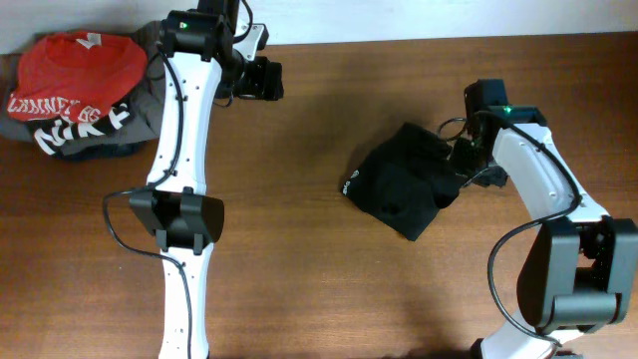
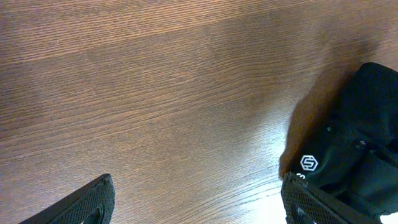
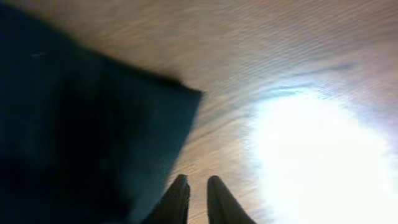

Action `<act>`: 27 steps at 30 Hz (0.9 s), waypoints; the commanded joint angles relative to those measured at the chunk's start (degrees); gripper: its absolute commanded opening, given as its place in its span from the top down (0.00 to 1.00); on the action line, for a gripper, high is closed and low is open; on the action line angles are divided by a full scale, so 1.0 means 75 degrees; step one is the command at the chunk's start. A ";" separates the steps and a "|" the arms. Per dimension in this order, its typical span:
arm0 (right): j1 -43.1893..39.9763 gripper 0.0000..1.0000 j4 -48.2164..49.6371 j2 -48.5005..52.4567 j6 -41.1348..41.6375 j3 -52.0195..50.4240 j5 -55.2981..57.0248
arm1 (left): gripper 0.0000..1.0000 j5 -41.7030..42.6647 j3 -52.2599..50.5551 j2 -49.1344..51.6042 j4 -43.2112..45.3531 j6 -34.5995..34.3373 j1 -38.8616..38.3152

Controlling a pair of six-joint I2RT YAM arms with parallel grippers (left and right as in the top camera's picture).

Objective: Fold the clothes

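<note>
Looking at the middle right of the overhead view, I find the black garment [image 1: 404,179] lying crumpled in a rough diamond on the wooden table [image 1: 319,289]; its small white logo [image 1: 347,186] sits at its left corner.

My right claw [image 1: 467,165] is at the garment's right edge, low over the cloth; its arm rises from the base in the lower right corner, runs up the frame, then bends at the wrist back down and left toward the fabric. In my right wrist view the two fingers [image 3: 179,200] are drawn almost together at the bottom centre, with only a thin strip of wood showing between them and no cloth in the gap; the dark fabric [image 3: 81,124] fills the left half of that view right up to the left finger, and a bright glare washes out the table at the right.

My left claw [image 1: 269,78] is well apart from the garment, at the upper middle left; that arm stretches straight up the frame from the bottom edge, then its wrist turns right. Its fingers [image 2: 93,200] stand spread wide at the lower corners of the left wrist view, over bare wood, holding nothing; the garment [image 2: 367,137] and its logo [image 2: 309,163] show at that view's right edge.

In the upper left corner of the overhead view lies a pile with a red shirt [image 1: 80,62] on a grey garment [image 1: 148,105].
</note>
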 commanded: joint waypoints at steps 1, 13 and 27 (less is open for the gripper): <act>-0.0015 0.83 -0.0099 0.0012 0.0391 -0.0064 0.0796 | 0.15 -0.0050 -0.0050 0.0032 0.0015 -0.0067 -0.0015; 0.0003 0.46 -0.0825 -0.1064 -0.0970 0.0469 -0.2157 | 0.15 -0.0050 -0.0050 0.0032 0.0017 -0.0067 -0.0015; 0.0711 0.19 0.0487 -0.1032 -0.1699 -0.1326 -0.2891 | 0.15 -0.0050 -0.0050 0.0032 0.0070 -0.0067 -0.0020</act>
